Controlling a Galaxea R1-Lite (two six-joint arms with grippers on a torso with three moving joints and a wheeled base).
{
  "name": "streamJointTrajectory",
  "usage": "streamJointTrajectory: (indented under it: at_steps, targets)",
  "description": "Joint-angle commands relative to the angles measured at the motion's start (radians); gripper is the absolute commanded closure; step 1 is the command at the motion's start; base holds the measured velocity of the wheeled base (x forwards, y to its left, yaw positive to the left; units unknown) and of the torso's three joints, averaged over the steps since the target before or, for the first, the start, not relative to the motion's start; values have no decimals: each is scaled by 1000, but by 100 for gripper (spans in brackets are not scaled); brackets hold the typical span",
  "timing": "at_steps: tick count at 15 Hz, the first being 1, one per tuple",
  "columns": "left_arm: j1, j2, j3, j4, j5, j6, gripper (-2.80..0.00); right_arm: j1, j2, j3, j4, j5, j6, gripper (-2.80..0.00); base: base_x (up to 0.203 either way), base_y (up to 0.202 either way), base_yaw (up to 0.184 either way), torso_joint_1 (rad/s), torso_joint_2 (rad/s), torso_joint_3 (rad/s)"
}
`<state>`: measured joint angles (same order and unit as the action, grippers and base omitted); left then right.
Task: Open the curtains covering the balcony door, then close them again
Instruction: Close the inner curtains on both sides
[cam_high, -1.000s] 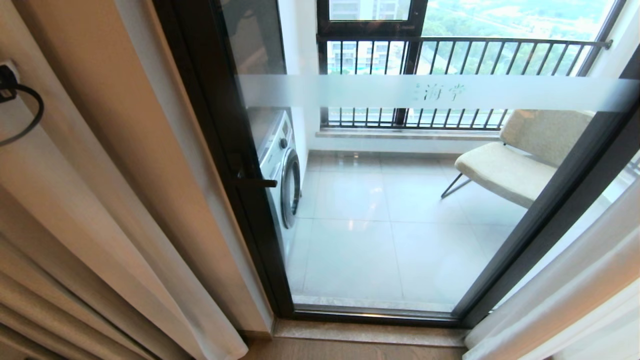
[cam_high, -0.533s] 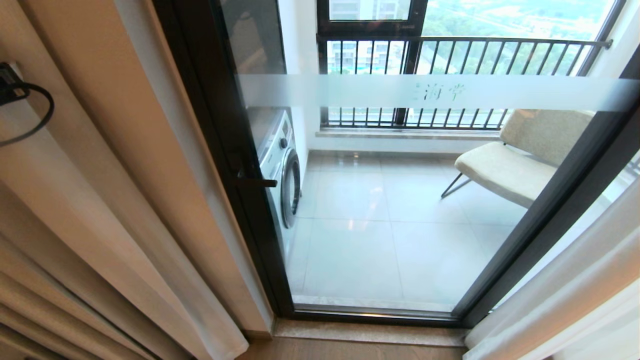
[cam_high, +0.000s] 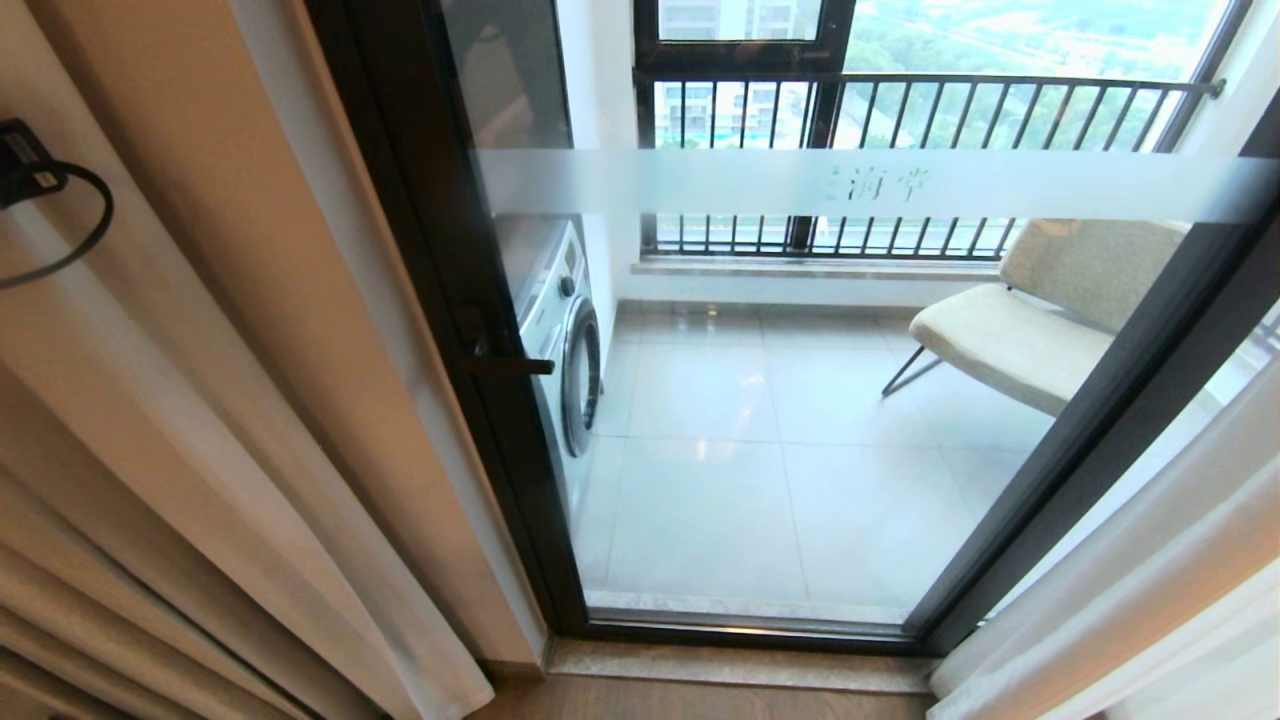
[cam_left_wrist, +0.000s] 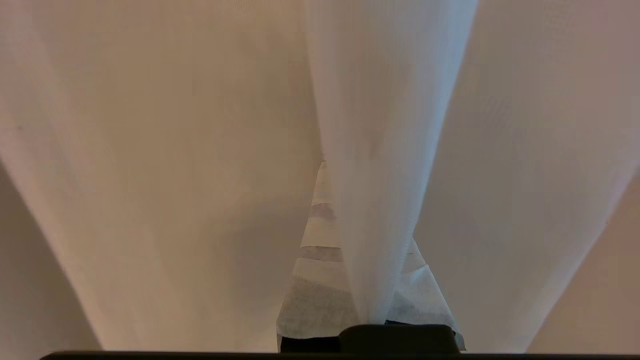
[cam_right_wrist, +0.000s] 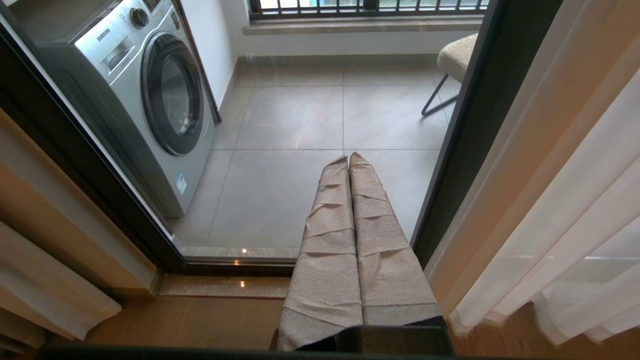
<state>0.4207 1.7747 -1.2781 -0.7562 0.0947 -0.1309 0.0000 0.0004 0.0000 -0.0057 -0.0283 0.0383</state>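
Beige curtains (cam_high: 200, 400) bunch at frame left beside the bare balcony door (cam_high: 760, 420); left pincer (cam_left_wrist: 350, 280) clamps a fold, right pincer (cam_right_wrist: 349, 165) closed, empty.

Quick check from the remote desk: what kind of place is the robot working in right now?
Most likely a home, an upper-floor flat at the threshold of an enclosed balcony. A glass balcony door shows a washing machine and a cushioned chair on tiled floor, with curtains drawn aside and a barred railing overlooking buildings and trees.
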Motion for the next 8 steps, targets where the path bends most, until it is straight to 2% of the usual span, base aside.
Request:
streamJointTrajectory:
  at_steps: [1, 3, 8]
  targets:
    - [-7, -6, -4, -5, -25, -1, 0, 0, 0, 0, 0, -1, 0, 0, 0, 0, 0, 0, 0, 0]
    - [-33, -14, -20, -4, -47, -2, 0, 0, 0, 0, 0, -1, 0, 0, 0, 0, 0, 0, 0, 0]
    - [-137, -67, -38, 3, -49, -3, 0, 0, 0, 0, 0, -1, 0, 0, 0, 0, 0, 0, 0, 0]
